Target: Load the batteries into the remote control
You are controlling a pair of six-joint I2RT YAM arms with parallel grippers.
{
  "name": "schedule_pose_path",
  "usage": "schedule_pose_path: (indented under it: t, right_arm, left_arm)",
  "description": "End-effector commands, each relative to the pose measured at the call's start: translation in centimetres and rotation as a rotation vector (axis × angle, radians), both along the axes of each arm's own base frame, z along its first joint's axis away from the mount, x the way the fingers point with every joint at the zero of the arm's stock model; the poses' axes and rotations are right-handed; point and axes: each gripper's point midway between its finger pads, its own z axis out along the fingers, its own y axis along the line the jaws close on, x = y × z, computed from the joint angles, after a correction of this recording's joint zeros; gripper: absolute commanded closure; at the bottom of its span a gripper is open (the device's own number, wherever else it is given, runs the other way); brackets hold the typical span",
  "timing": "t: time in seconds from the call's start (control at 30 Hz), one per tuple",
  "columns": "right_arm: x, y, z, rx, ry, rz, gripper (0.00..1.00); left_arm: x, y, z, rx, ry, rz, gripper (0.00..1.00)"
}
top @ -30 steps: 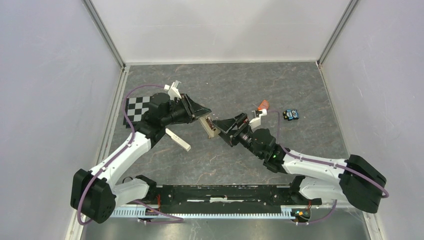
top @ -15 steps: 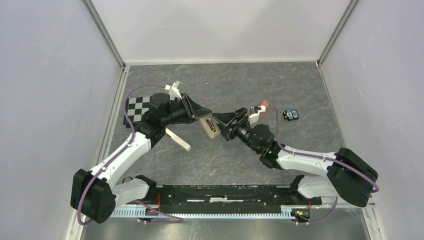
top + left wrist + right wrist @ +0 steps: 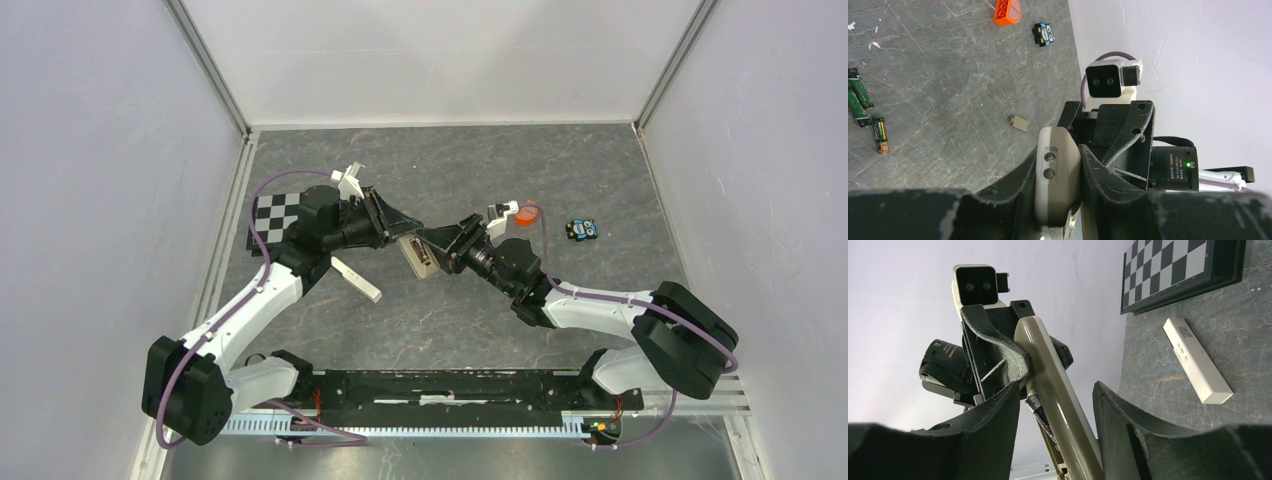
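Remote control (image 3: 417,257) hangs above the middle of the counter (image 3: 470,160), pinched by its long sides in the left pincer (image 3: 1058,152), which is pressed tight on it. Its lower end is cut off in both wrist views. A dark cylinder shows in its open, upward-facing compartment in the right wrist view, too hidden to tell whether it is a battery. The right pincer (image 3: 1057,387) is spread astride the handset's free end, with a clear gap on one side; contact on the other side is unclear.

Both arms reach inward, elbows out, with their wrists meeting nose to nose over the middle of the counter. Three batteries (image 3: 880,134) lie loose on the grey marbled counter, one clipped by the frame edge; overhead they cannot be made out. A white bar (image 3: 357,279) lies by the left arm, near a checkerboard (image 3: 272,215) at the left edge. An orange brick (image 3: 526,213) and a blue toy (image 3: 582,229) sit toward the far right, and a tan piece (image 3: 1020,123) lies apart. Pale walls (image 3: 440,60) enclose the counter.
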Motion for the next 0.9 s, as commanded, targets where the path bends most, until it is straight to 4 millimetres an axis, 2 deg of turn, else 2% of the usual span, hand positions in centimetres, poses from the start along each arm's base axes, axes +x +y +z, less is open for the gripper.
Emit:
schedule_pose_path:
  t: [0.0,0.23,0.5,0.87]
  right_arm:
    - [-1.0,0.7,3.2,0.08,-0.08,0.062,0.42]
    - [-1.2,0.7,2.5,0.059,-0.082,0.071,0.42]
    - [-1.5,0.5,1.3,0.035,-0.066,0.08,0.54]
    - [-2.2,0.9,0.7,0.008,-0.092,0.13,0.6]
  left_arm:
    - [0.3,-0.3,2.0,-0.018,-0.074,-0.018,0.98]
    - [0.0,-0.4,2.4,-0.02,-0.067,-0.031,0.98]
    - [-0.2,-0.4,2.8,-0.023,-0.042,-0.032,0.98]
    - [-0.3,-0.7,3.1,-0.041,-0.024,-0.051,0.98]
